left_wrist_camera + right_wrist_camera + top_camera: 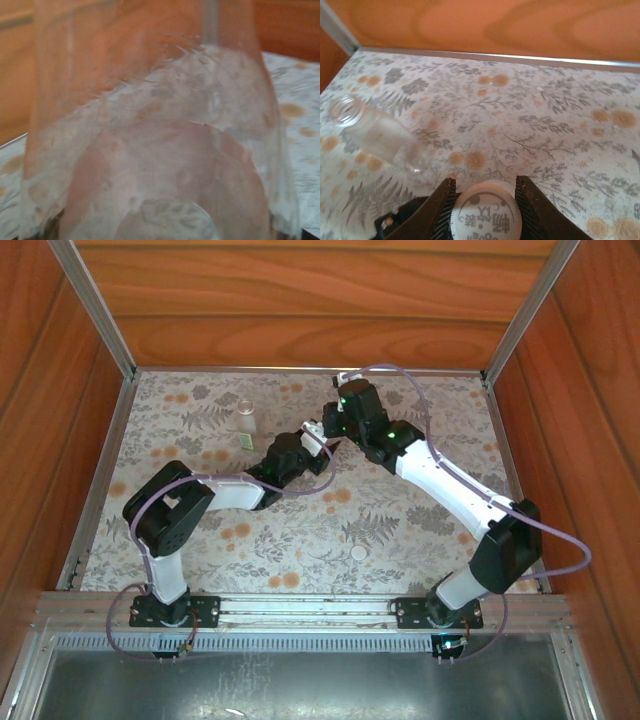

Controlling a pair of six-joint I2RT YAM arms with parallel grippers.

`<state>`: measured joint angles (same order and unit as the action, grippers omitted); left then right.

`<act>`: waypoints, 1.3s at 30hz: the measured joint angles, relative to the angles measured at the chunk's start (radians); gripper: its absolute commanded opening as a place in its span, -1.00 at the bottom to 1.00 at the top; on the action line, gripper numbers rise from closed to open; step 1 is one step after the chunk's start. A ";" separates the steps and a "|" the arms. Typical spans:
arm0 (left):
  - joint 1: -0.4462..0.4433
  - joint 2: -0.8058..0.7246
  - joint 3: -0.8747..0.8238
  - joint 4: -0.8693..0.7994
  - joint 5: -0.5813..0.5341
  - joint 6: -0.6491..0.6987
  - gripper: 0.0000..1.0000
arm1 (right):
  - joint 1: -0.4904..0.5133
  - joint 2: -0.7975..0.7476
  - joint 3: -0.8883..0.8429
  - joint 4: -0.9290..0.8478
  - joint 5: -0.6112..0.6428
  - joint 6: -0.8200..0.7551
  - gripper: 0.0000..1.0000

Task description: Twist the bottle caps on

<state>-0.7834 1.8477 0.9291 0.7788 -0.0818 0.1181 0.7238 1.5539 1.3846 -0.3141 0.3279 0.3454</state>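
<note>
A clear bottle with a red label [165, 150] sits right against the left wrist camera, blurred, and my left gripper [310, 443] holds it near the cloth's middle back. My right gripper [485, 181] is shut on a white ribbed cap [485, 215] with printed characters, its dark fingers [445, 200] pressing both sides. In the top view the right gripper [336, 420] hangs just over the left one. The second clear bottle [245, 422], with a pale greenish label, stands open-mouthed to the left, apart from both grippers; the right wrist view has this bottle [375, 135] at the left. Another white cap [358, 553] lies on the cloth nearer the front.
A floral cloth [420, 530] with orange flower prints covers the table. Wooden walls [300, 300] and metal rails [95, 300] close in the back and sides. The right arm's link [450, 485] crosses the right half of the cloth.
</note>
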 measured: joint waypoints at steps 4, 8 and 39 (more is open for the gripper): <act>-0.011 0.005 -0.007 -0.009 -0.070 -0.006 0.13 | 0.010 0.016 0.003 0.001 0.029 0.036 -0.35; 0.001 -0.014 -0.036 0.014 0.014 -0.008 0.13 | 0.010 -0.006 -0.003 0.000 -0.012 -0.022 0.57; 0.174 -0.098 -0.109 0.039 1.232 -0.070 0.17 | -0.142 -0.212 -0.053 -0.313 -0.851 -0.537 0.07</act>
<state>-0.6098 1.7496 0.8196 0.8181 1.1503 0.0479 0.5819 1.3418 1.3312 -0.6273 -0.5228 -0.1913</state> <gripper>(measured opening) 0.588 0.538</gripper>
